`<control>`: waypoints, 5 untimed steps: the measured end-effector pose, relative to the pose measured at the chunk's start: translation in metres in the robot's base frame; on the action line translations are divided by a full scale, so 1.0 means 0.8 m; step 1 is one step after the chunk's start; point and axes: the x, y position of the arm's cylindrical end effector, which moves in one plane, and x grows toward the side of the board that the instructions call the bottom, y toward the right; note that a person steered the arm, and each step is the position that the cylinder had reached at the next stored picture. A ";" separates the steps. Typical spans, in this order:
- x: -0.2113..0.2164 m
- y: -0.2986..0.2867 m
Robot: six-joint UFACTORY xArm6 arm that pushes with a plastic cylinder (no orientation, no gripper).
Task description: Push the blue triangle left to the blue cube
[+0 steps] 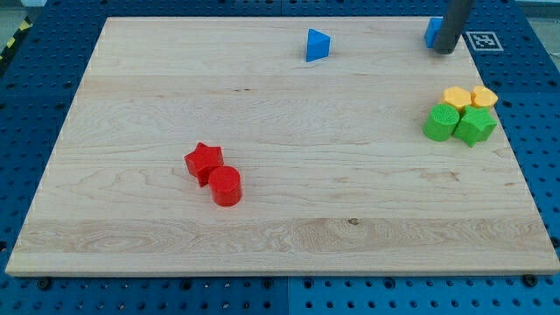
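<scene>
A blue block with a pointed, triangle-like outline (318, 45) lies near the view's top, a little right of centre. A second blue block (432, 31) sits at the top right, mostly hidden behind my rod, so I cannot make out its shape. My tip (445, 51) rests on the board at this second block's near side, well to the right of the pointed blue block.
Two yellow blocks (457, 96) (484, 96) and two green blocks (441, 122) (475, 125) cluster at the right edge, below my tip. A red star (203, 161) and a red cylinder (225, 186) touch at lower left. The wooden board (280, 236) sits on blue pegboard.
</scene>
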 end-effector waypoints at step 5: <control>0.053 -0.297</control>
